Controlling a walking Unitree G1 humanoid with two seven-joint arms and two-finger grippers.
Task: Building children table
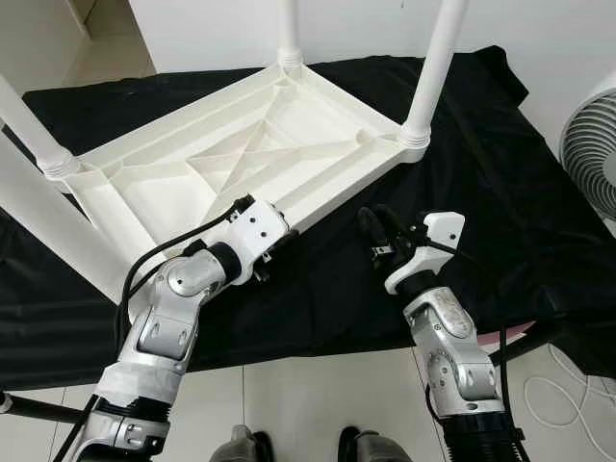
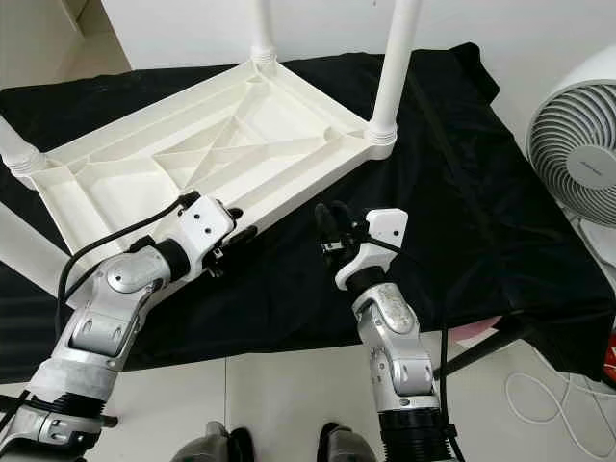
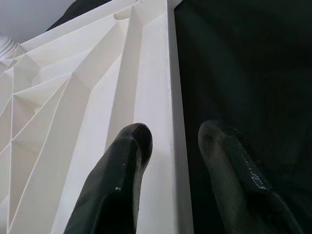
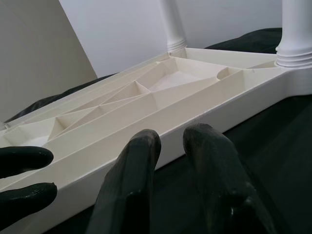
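A white plastic children's table lies upside down on a black cloth, its ribbed underside facing up. White legs stand up from its corners, such as the right one and the far one. My left gripper is at the table's near rim and is open. One finger lies inside the rim and the other over the cloth. My right gripper hovers over the cloth just right of that rim. Its fingers are close together with nothing between them.
A white fan stands to the right of the cloth-covered surface. A white cable lies on the tiled floor at lower right. Another table leg juts across the left side close to my left arm.
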